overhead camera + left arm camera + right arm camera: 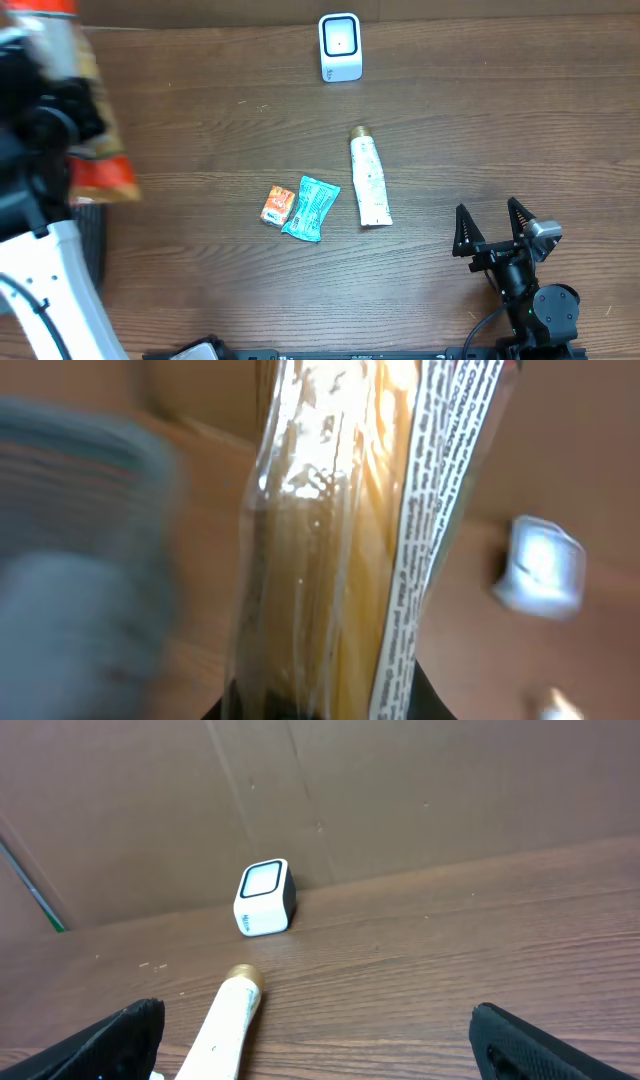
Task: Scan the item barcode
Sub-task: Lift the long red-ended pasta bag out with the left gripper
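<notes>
Our left gripper (320, 708) grips the pasta packet (340, 540), raised but well apart from the scanner (340, 47). Our right gripper (488, 210) gapes empty; we judge the scan not yet done.

Table (200, 150) with scanner (340, 46), tube (369, 181), packets (311, 208)

From above: my two arms at the edges of the dark wooden worktop (200, 120), goods between them.

My right pincer (488, 208) sits at the lower right, fingers spread wide and holding nothing. The white scanner (340, 46) stands at the far edge. Below it lies a white tube (369, 182), gold cap towards the scanner. Left of the tube, a teal sachet (311, 208) touches a small orange packet (278, 205). At the left edge my left arm (55, 270) is blurred, with a long packet (95, 120), orange-red at its ends, beside it.
</notes>
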Tool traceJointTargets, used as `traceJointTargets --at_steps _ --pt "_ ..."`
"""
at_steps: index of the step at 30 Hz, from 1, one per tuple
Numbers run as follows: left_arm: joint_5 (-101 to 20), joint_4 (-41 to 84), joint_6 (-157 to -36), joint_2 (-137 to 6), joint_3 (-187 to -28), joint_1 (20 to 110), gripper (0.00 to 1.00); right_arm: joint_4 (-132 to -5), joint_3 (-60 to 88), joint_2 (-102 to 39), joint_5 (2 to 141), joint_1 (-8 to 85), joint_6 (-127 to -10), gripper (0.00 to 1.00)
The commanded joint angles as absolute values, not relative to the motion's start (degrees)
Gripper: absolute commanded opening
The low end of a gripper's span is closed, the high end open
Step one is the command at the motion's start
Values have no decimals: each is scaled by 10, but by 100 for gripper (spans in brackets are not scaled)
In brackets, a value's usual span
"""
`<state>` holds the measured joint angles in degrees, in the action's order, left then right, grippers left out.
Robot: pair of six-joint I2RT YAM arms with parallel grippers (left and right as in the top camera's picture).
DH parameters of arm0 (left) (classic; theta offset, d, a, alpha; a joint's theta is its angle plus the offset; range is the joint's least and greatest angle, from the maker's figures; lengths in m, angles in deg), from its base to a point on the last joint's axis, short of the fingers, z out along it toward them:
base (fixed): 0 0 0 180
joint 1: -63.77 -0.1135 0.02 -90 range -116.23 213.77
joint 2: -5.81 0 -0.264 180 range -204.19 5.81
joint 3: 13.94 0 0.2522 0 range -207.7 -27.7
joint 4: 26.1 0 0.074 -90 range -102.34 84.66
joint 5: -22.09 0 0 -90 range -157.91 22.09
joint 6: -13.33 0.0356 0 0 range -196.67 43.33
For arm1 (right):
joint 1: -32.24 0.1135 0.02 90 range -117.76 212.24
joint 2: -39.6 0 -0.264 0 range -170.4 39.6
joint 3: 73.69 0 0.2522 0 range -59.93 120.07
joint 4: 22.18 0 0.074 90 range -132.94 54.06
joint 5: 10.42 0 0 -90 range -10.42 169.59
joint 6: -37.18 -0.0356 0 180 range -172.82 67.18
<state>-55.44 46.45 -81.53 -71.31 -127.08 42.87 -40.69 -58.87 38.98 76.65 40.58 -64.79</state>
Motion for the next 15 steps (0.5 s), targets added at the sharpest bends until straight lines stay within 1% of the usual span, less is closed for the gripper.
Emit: traceJointTargets --at_steps 1,4,9,15 --pt "-490 472 -846 -723 -1253 491 4 -406 -595 394 770 409 -647 100" --pt "-517 477 -849 -746 -1196 545 4 -406 -595 394 770 409 -648 100" --pt "-596 430 -904 -779 -1067 606 4 -406 -595 394 770 409 -647 100" --pt "-592 336 -917 -806 -950 628 4 -406 -595 394 770 409 -648 100"
